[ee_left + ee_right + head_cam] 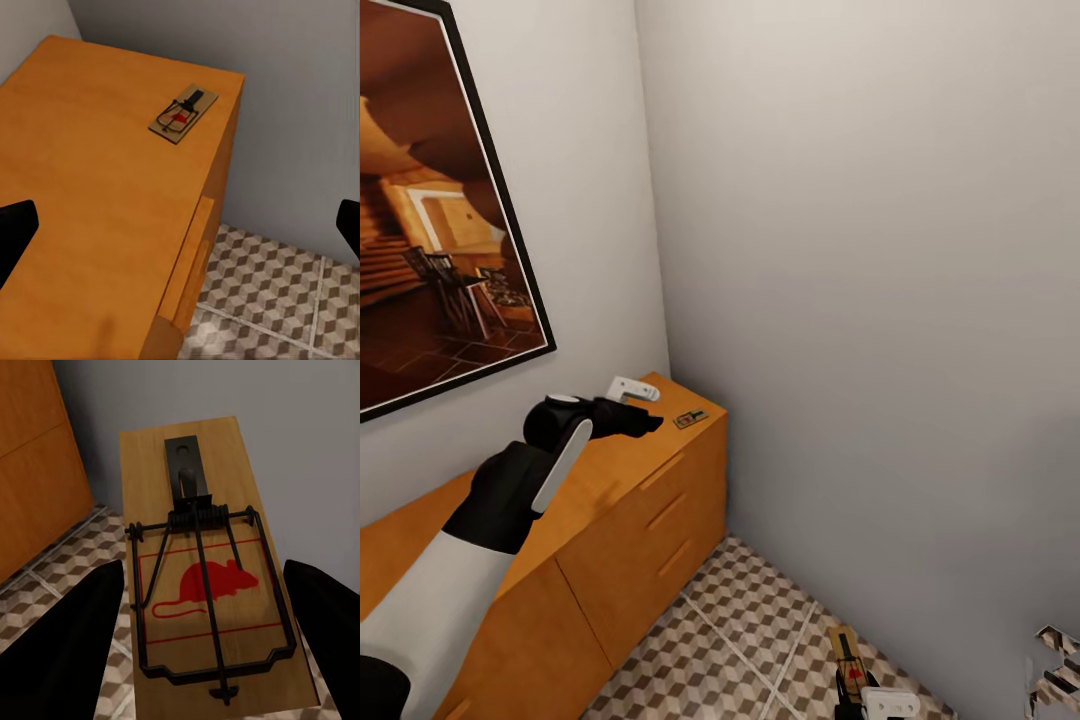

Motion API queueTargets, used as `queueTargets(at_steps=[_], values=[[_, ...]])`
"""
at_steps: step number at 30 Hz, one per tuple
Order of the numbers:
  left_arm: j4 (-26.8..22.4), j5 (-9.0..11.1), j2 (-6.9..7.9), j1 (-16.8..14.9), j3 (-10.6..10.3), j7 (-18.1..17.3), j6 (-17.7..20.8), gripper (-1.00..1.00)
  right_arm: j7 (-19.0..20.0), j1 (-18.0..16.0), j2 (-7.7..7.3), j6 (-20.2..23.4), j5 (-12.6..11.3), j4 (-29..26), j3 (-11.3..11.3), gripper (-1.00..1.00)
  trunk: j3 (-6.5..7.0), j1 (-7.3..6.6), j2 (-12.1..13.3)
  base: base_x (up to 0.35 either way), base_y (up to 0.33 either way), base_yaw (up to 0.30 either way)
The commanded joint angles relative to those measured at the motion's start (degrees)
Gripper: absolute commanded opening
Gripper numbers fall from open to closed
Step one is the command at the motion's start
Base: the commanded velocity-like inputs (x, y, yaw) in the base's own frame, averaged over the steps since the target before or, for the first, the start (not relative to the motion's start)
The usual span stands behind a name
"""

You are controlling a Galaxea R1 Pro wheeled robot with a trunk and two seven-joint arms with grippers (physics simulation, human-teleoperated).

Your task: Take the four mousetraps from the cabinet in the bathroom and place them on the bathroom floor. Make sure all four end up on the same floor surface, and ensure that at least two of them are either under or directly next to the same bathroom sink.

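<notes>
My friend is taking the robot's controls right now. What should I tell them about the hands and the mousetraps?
Left gripper: open, empty, hovering over the cabinet top.
Right gripper: well above the floor, shut on a mousetrap between its fingers.
One other mousetrap sits on the cabinet top near its far corner.
Done: none is seen lying on the bathroom floor yet.
Left: set the held trap down, fetch the one on the cabinet. The other two traps and the sink aren't in sight.

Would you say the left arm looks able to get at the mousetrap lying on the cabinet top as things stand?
Probably yes. The left gripper hovers open over the cabinet, and the mousetrap lies just ahead of it near the far corner, with nothing on the bare wood between them.
</notes>
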Motion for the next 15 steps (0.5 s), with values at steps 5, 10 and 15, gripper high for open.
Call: queueTargets(at_steps=[5, 10, 15], values=[[1.0, -0.3, 0.04, -0.1, -0.1, -0.7, -1.2, 1.0, -0.3, -0.1, 0.02, -0.1, -0.2, 0.0, 0.4, -1.0, -0.15, 0.03, -0.1, 0.0, 0.0, 0.0], [1.3, -0.3, 0.04, -0.1, -0.1, -0.8, -1.4, 1.0, -0.3, -0.1, 0.02, -0.1, -0.2, 0.0, 0.4, -1.0, -0.38, 0.03, -0.1, 0.0, 0.0, 0.0], [1.3, -0.3, 0.04, -0.1, -0.1, -0.8, -1.5, 1.0, -0.3, -0.1, 0.04, -0.1, -0.2, 0.0, 0.4, -1.0, -0.7, 0.03, -0.1, 0.0, 0.0, 0.0]])
